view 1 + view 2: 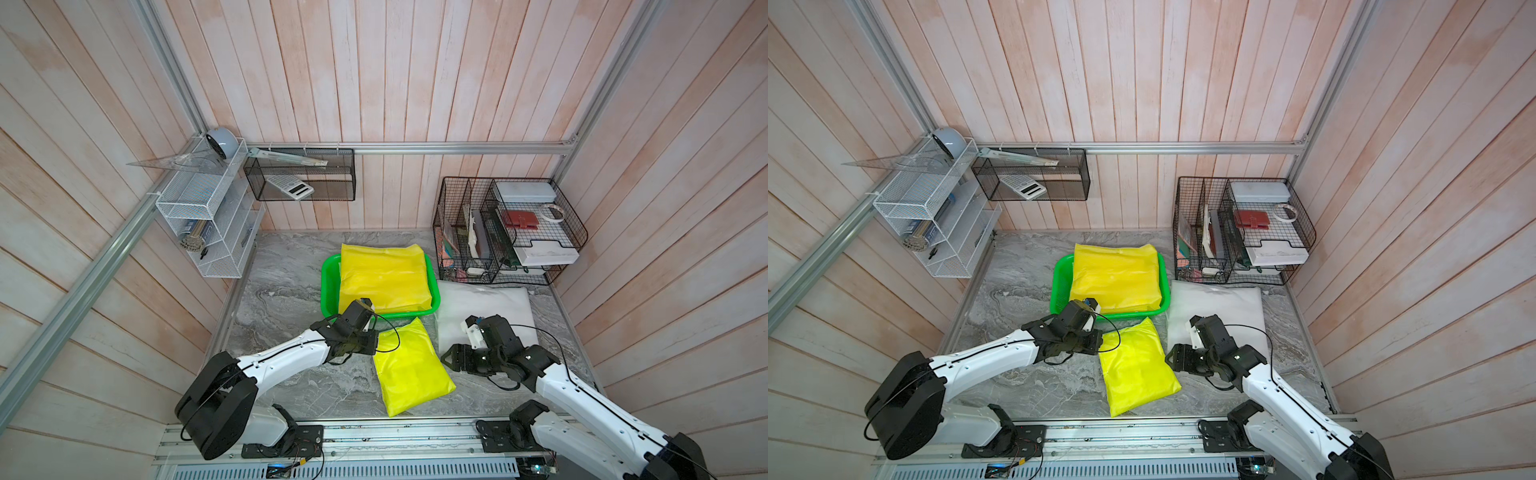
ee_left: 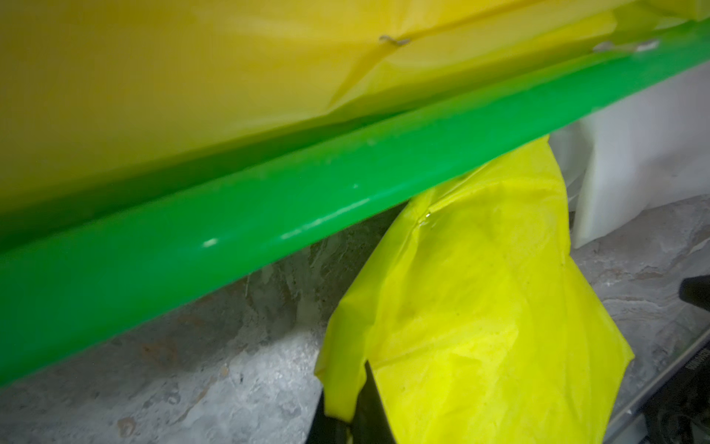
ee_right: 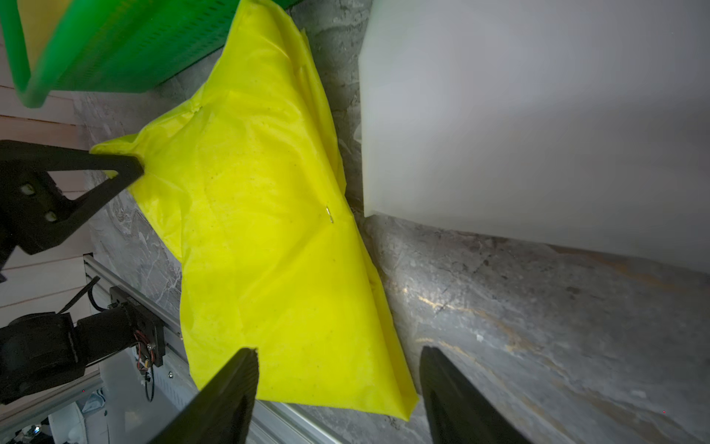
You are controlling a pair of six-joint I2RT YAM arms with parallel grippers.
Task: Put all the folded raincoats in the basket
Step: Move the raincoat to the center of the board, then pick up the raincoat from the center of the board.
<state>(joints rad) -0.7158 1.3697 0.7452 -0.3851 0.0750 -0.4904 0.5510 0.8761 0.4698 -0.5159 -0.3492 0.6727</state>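
Partway, seemingly. Already in the bright green perforated plastic basket (image 1: 330, 286): a golden-yellow folded raincoat (image 1: 382, 276). Left to move: the lime-yellow folded plastic raincoat (image 1: 409, 370), on the grey marbled desk (image 1: 291, 266) just beside the basket, corner pinched by left fingers (image 3: 126, 169); right fingers (image 3: 230, 392) spread, empty.

A golden-yellow folded plastic raincoat (image 1: 384, 278) is covering the bright green perforated plastic basket's (image 1: 329, 286) floor; the black left gripper (image 1: 370, 343) is hiding the lime-yellow folded raincoat's (image 1: 411, 370) corner.
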